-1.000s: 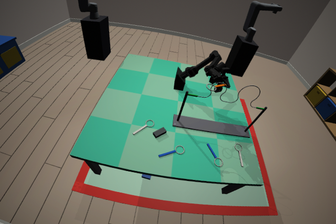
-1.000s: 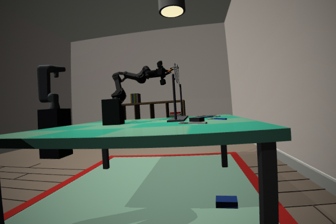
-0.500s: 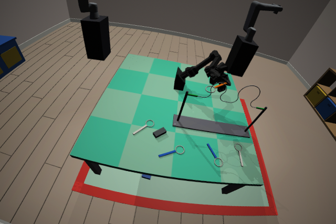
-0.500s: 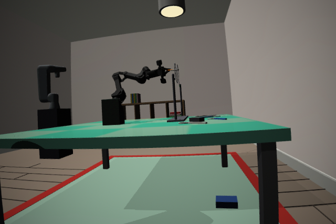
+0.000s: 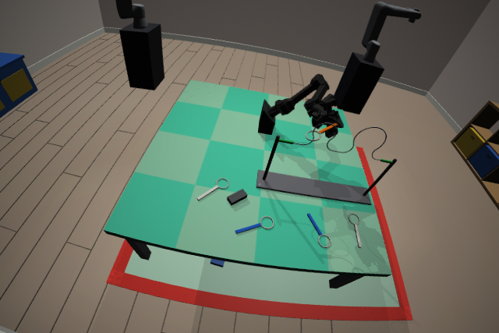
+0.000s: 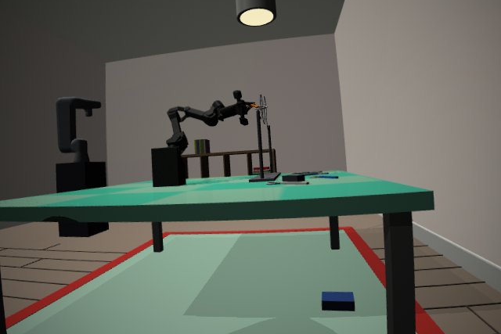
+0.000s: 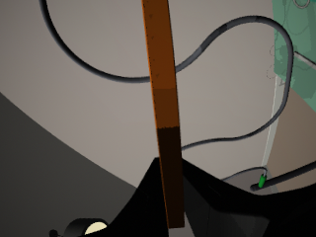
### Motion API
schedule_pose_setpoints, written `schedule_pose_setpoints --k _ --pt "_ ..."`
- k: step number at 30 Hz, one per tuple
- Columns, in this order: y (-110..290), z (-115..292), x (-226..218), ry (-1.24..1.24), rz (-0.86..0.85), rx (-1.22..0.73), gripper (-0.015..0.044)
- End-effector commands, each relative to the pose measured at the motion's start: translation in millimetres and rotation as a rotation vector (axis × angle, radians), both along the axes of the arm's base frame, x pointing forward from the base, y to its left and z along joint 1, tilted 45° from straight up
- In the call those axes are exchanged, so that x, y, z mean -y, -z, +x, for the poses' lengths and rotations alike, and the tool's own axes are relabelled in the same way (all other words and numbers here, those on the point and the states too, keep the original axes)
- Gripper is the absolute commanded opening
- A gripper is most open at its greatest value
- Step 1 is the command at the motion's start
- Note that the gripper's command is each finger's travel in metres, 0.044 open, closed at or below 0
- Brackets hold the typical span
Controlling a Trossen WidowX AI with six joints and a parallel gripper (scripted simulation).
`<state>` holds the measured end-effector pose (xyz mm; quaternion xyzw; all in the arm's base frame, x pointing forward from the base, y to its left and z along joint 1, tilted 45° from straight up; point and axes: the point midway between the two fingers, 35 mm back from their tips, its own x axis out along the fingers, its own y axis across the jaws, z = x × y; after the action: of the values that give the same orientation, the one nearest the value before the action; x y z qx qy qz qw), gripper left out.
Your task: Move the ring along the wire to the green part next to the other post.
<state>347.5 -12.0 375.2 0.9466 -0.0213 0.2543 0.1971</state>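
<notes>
Overhead, the claw (image 5: pixel 330 128) grips the orange handle (image 5: pixel 327 128); its ring (image 5: pixel 312 135) encircles the wire (image 5: pixel 342 147).

Spare ring tools (image 5: pixel 213 189) and a black block (image 5: pixel 236 196) lie on the table (image 5: pixel 161 184).

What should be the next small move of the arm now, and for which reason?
Probably carry the ring slowly onward along the grey wire, kept centred. The claw is shut on the orange handle, the ring sits most of the way along the wire, and the goal green part is close ahead.
</notes>
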Motion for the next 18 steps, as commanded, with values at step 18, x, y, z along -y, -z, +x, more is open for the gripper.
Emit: schedule_pose_setpoints --k 18 --pt "27 1 -46 0.005 -0.29 -0.002 -0.015"
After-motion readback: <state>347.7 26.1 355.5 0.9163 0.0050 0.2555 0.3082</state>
